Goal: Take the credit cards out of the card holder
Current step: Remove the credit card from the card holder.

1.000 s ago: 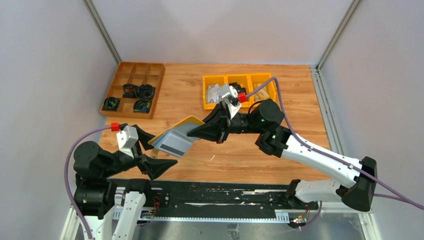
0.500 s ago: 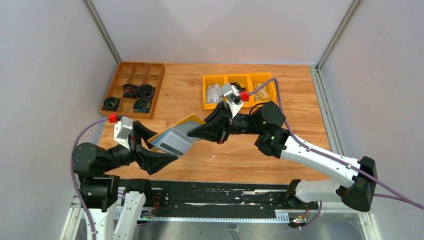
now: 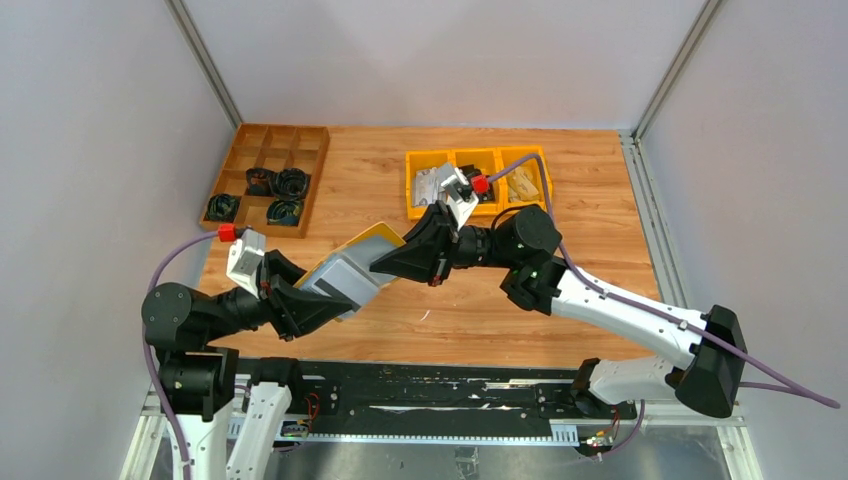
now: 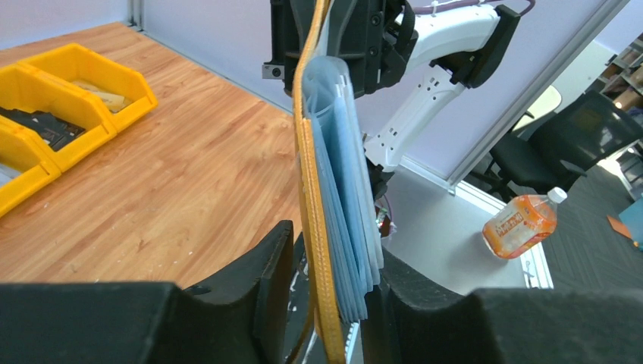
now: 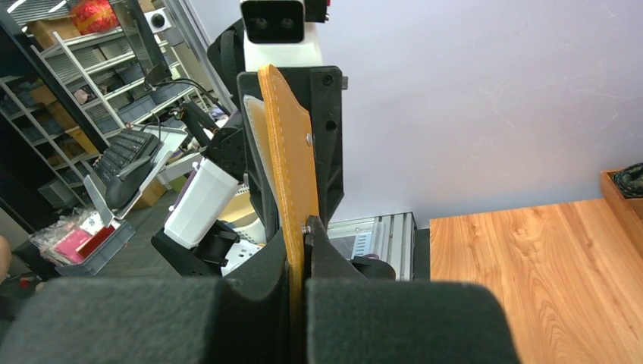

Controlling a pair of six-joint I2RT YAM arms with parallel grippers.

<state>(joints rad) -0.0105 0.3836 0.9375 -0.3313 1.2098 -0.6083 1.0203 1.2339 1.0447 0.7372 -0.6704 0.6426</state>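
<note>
The card holder (image 3: 356,268), a mustard-yellow wallet, hangs above the table between both arms. My right gripper (image 3: 386,264) is shut on its yellow cover (image 5: 292,167), which stands edge-on between the pads. In the left wrist view the cover (image 4: 311,189) and its grey-blue sleeves (image 4: 340,197) stand upright between my left gripper (image 4: 334,250) jaws. Pale edges of the credit cards (image 4: 365,201) show at the outer side of the sleeves. The right-hand finger (image 4: 402,292) touches the sleeves. A gap remains between the left-hand finger (image 4: 265,265) and the cover.
Yellow bins (image 3: 478,178) with small parts stand at the back, just behind the right arm's wrist. A brown compartment tray (image 3: 265,178) holding black pieces sits at the back left. The wooden table (image 3: 561,325) ends at a metal rail near the arm bases.
My left gripper has moved up at the holder's lower end, and its jaws have narrowed around it. The right gripper keeps its hold and has shifted slightly left.
</note>
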